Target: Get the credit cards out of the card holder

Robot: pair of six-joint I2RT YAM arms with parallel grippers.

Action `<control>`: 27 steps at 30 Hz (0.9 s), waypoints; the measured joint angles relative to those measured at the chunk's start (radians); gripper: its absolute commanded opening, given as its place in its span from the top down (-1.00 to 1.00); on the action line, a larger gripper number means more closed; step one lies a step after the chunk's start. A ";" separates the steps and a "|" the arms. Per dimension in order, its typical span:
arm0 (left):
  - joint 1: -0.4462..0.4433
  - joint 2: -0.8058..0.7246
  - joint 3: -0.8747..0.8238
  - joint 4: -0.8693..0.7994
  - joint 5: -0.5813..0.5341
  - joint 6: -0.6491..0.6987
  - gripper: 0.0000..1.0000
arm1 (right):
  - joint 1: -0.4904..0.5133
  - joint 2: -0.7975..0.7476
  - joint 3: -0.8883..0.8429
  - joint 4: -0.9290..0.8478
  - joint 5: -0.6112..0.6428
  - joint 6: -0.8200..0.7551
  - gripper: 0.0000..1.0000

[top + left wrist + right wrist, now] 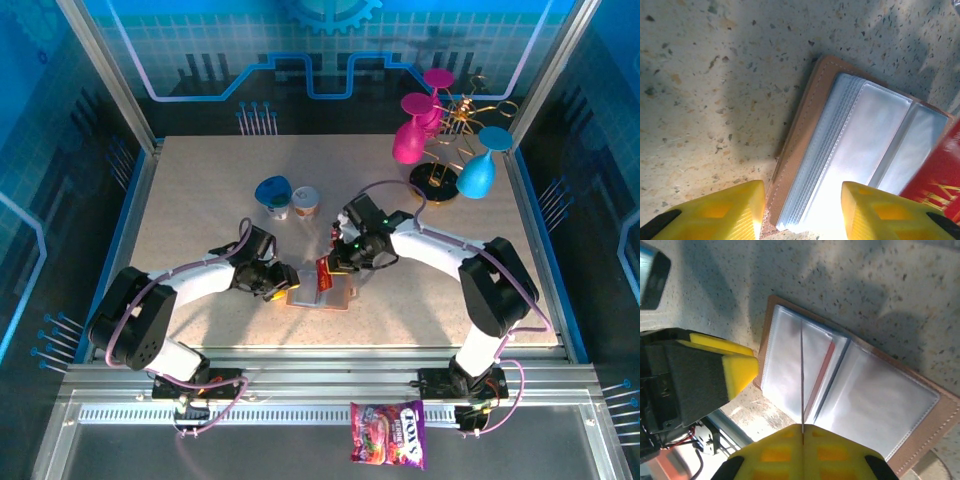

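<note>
Right gripper (pixel 802 432): closed tight on a red card (pixel 802 375), thin edge toward the wrist camera, standing upright over the middle of the card holder (pixel 880 405), just beside its fold. Left gripper (pixel 802 200): jaws parted, straddling the holder's left end; no telling whether pressing down or merely hovering. Card holder itself: lying open and flat on the table (pixel 200 200), between the two grippers, clear sleeves (pixel 875 130) facing up.

Likely trouble: lower edge of the card, hidden from here, catching in a sleeve and dragging the whole holder up, if not truly pinned at its left end. Also possible: card twisting out of so narrow a pinch, or a sleeve buckling under a slanted pull. Best drawn straight up, away from the holder.

Orientation: holder's long axis left to right across the table, fold crossing it near to far. Card face roughly parallel to the fold, red side toward the holder's left half; card's own long axis hard to judge.
</note>
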 measured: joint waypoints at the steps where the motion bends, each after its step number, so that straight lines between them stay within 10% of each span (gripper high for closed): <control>1: 0.001 0.000 -0.001 0.001 0.000 0.000 0.09 | 0.001 0.001 0.030 -0.035 0.019 -0.045 1.00; 27: 0.007 0.025 -0.013 0.036 0.073 0.001 0.22 | -0.055 0.021 0.221 -0.308 0.303 -0.495 1.00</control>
